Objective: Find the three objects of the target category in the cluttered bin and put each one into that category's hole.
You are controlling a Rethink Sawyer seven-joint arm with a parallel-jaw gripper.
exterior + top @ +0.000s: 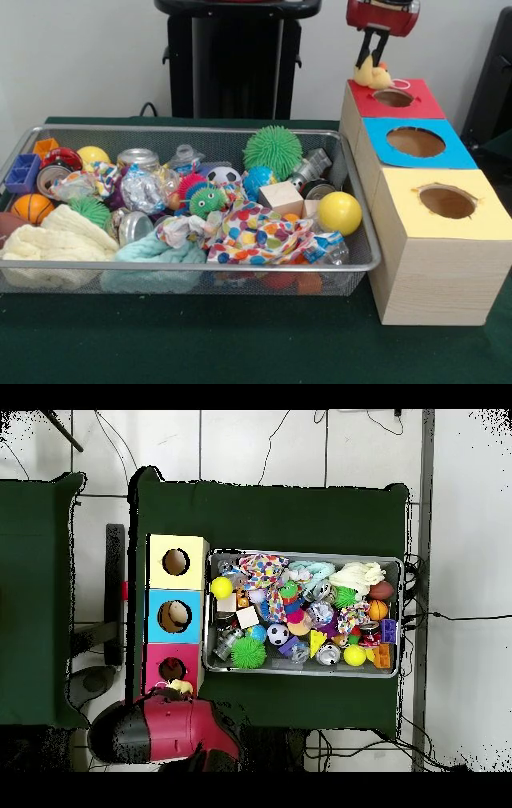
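One small yellow-tan plush animal is hanging pinched between the dark fingers of the red and black gripper, just above the far-left rim of the round hole in the red-topped pale wooden box. The toy is sitting off-centre from that hole, towards the box's edge, so I judge the drop is going to need a short shift over the opening before the fingers are letting go; a release here is risking a bounce off the red top. In the overhead view the plush is showing beside the same hole. The shallow silver wire-mesh bin is lying beside the box, crowded with spiky balls, cans and spotted cloth.
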